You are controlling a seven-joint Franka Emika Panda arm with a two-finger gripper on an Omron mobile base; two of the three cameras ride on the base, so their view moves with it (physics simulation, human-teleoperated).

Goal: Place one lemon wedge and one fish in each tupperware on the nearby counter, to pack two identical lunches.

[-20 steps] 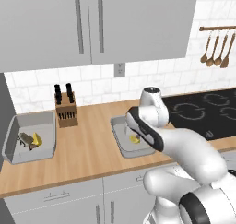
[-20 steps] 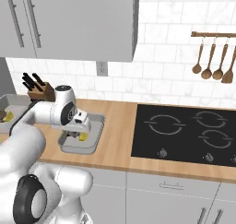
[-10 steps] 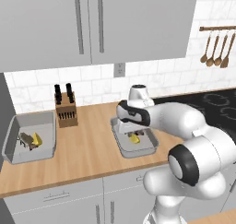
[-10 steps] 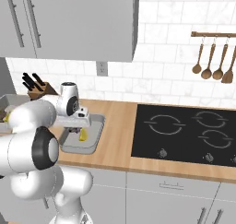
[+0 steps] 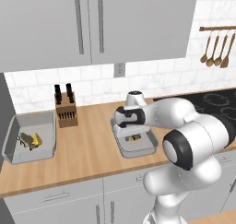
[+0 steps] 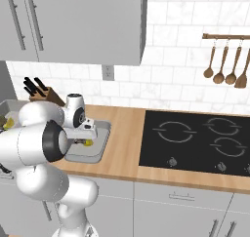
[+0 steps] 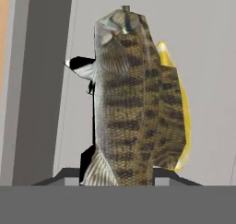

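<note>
The left tub (image 5: 30,140) on the counter (image 5: 87,156) already holds a fish and wedge. The claw (image 5: 132,132), clamped on the second fish (image 7: 131,98), hangs over the near tub (image 5: 136,142), where a wedge (image 7: 177,98) lies. Only releasing the fish seems left.

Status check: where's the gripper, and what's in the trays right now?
Gripper low over near tray, shut on fish. Lemon wedge lies in that tray. Far tray holds fish and lemon. Nothing in the way.

Kitchen: wood counter (image 5: 87,154) running under grey wall cabinets (image 5: 92,25), black stovetop (image 6: 195,141), knife block (image 5: 66,110), utensils hanging (image 6: 227,68).
</note>
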